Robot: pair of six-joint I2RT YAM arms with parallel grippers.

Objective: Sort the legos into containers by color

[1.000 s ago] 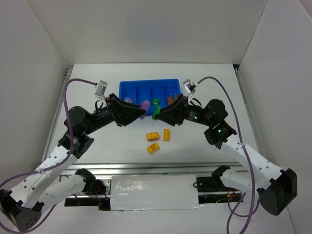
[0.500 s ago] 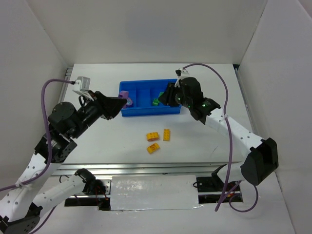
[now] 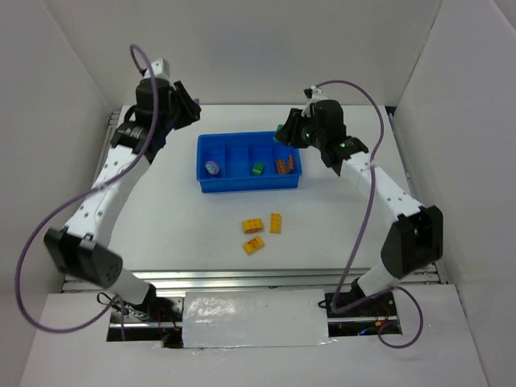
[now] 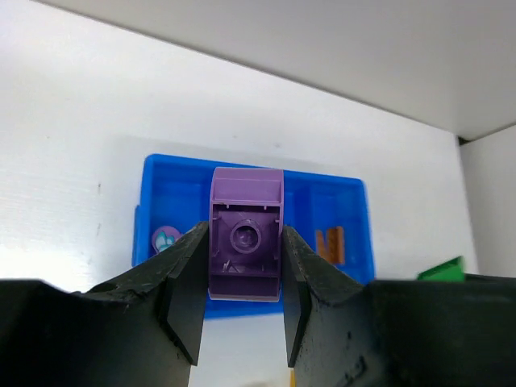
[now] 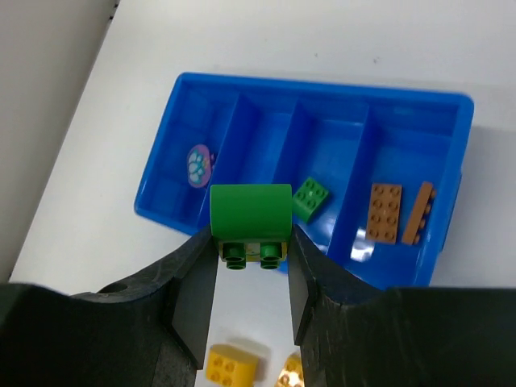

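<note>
The blue tray (image 3: 248, 187) lies at the table's middle back. It holds a lilac piece (image 3: 212, 168) in the left section, a green brick (image 3: 257, 168) in the middle and two brown bricks (image 3: 282, 166) at the right. My left gripper (image 3: 189, 109) is raised beyond the tray's far left corner and is shut on a purple brick (image 4: 246, 246). My right gripper (image 3: 289, 133) is raised over the tray's far right corner and is shut on a green brick (image 5: 250, 218). Three yellow bricks (image 3: 253, 226) lie on the table in front of the tray.
White walls enclose the table on the left, back and right. The yellow bricks (image 5: 231, 365) show below the right gripper's fingers. The tray (image 5: 322, 85) has four long sections.
Both arms have risen and swung back from the tray's front edge to its far corners. Each still holds its brick.
</note>
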